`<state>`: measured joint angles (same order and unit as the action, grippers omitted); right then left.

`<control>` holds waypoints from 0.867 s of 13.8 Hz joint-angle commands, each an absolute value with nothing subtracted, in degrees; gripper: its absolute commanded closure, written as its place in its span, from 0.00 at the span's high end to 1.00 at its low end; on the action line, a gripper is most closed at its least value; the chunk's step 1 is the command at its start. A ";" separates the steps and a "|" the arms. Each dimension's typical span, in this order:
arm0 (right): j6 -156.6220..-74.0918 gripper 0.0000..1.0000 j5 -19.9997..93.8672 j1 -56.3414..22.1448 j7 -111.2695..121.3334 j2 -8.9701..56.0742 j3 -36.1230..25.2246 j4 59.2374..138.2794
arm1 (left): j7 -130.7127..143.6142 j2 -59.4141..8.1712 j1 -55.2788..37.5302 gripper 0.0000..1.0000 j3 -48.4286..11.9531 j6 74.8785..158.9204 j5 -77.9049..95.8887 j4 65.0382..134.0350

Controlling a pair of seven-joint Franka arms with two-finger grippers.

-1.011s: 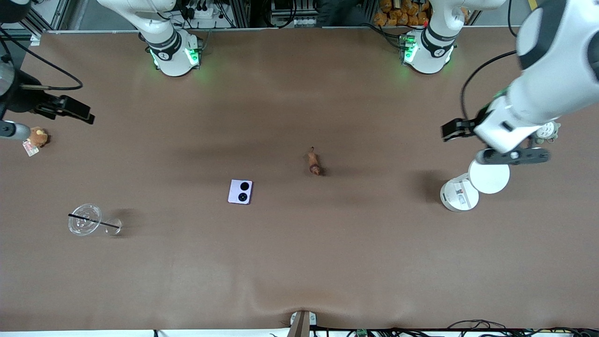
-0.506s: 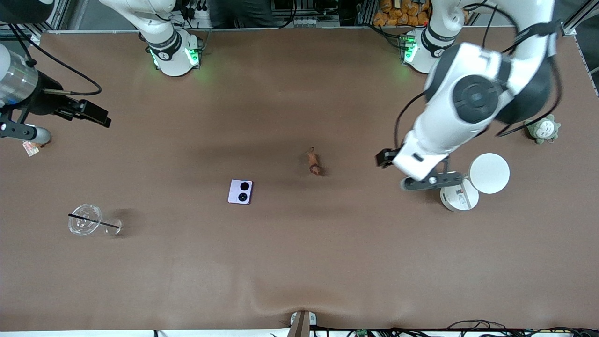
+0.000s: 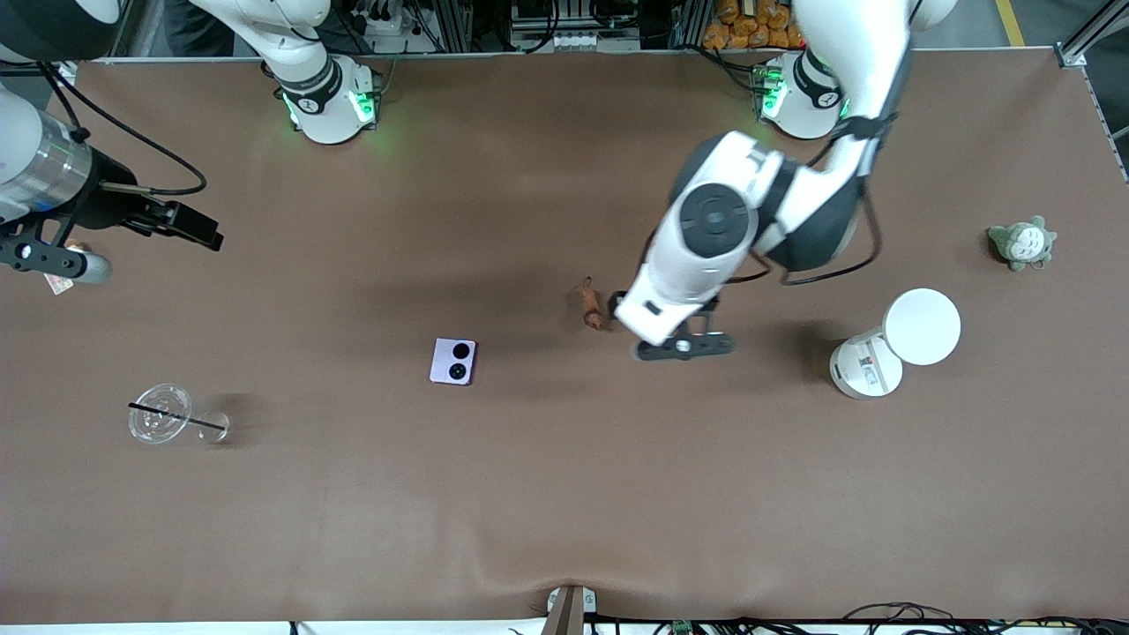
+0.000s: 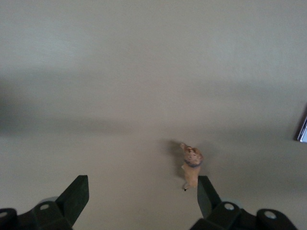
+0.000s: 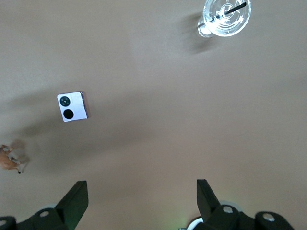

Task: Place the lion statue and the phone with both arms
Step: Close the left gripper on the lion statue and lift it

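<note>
Toward the right arm's end of the surface [image 3: 547, 494], nearer the front camera than anything else on it, we see one clear plastic cup [image 3: 161, 414] standing upright with a dark straw [image 3: 176, 418] through its lid; whether it holds anything we cannot tell, though it looks empty. Toward the left arm's end, one white cylindrical container [image 3: 866, 367] lies tipped, its round white lid [image 3: 922, 326] touching it. We count one grey-green plush [image 3: 1021, 242], farther from the camera than the container.

Near the middle lie the two task things, one of each. The lion statue [image 3: 592, 304] rests on the surface, and the phone [image 3: 453, 361] lies flat with its two black circles up, nearer the camera than the statue and toward the right arm's end, well apart from it.

Our left end effector [image 3: 684, 346] hangs over the surface just beside the lion statue; in the left wrist view its fingers [image 4: 75, 194] are spread wide with nothing between them, the statue [image 4: 191, 165] close to one fingertip. Our right end effector [image 3: 53, 260] is over the edge of the surface at the right arm's end, above a small tag [image 3: 58, 283]; the right wrist view shows its fingers [image 5: 76, 199] spread apart and empty, with the phone [image 5: 72, 106] and cup [image 5: 226, 17] well away.
</note>
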<state>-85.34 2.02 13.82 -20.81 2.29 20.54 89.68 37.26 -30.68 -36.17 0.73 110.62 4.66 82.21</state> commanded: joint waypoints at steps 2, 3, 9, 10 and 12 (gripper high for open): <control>-87.10 1.00 1.41 16.43 -22.59 2.81 24.08 90.00 | 37.88 -36.54 -38.31 1.00 0.79 117.24 5.10 80.77; -87.27 1.00 1.41 16.44 -22.59 2.99 24.17 90.00 | 38.05 -38.04 -39.28 1.00 0.79 118.20 5.18 80.77; -87.10 1.00 1.32 25.65 -22.76 2.90 34.43 91.32 | 46.04 -41.66 -42.62 1.00 0.70 121.11 5.71 81.47; -87.27 1.00 1.32 26.80 -22.76 2.90 35.93 91.58 | 46.92 -42.36 -43.32 1.00 0.70 121.90 5.71 81.47; -87.80 1.00 1.32 26.81 -24.69 2.90 36.74 91.84 | 47.90 -43.94 -44.47 0.98 0.70 123.57 5.71 81.47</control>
